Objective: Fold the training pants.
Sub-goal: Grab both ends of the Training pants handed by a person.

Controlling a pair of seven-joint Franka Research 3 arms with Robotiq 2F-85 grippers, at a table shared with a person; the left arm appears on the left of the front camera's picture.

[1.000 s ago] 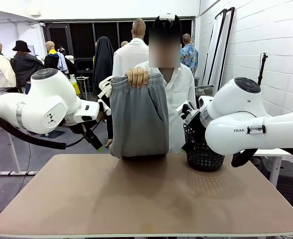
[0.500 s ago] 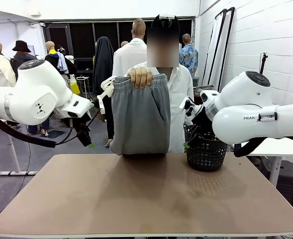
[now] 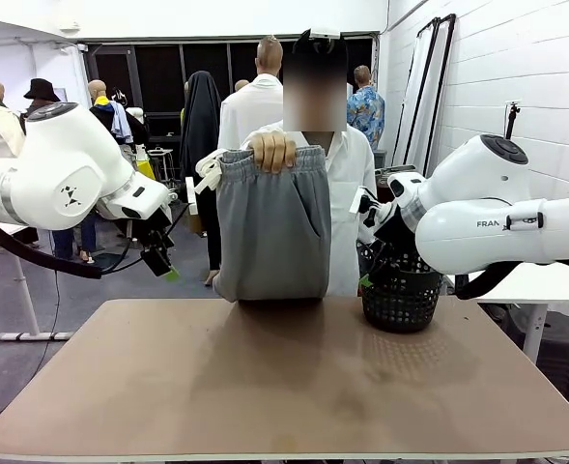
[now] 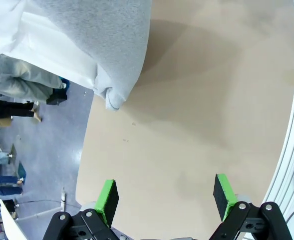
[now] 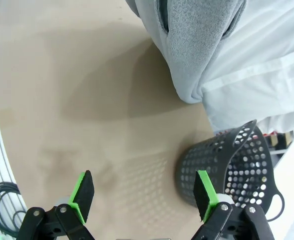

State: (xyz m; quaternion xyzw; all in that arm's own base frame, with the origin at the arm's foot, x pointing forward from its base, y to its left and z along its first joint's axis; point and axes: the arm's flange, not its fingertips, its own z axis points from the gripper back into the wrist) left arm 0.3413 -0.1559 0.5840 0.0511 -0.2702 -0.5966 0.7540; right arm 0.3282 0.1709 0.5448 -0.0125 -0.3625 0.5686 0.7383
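Grey soft jersey training pants [image 3: 270, 227] hang from a person's fingers [image 3: 271, 152] ahead of our released left hand [image 4: 165, 182] and released right hand [image 5: 144, 175]; beside the latter, a perforated black basket [image 5: 226, 165], contents hidden.

The light grey soft jersey training pants [image 3: 270, 227] are held hanging by the gathered waistband at twelve o'clock of the table [image 3: 265, 387].

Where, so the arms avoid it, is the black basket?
Front view: the black mesh basket stands far right on the table, beside the training pants a person holds up.
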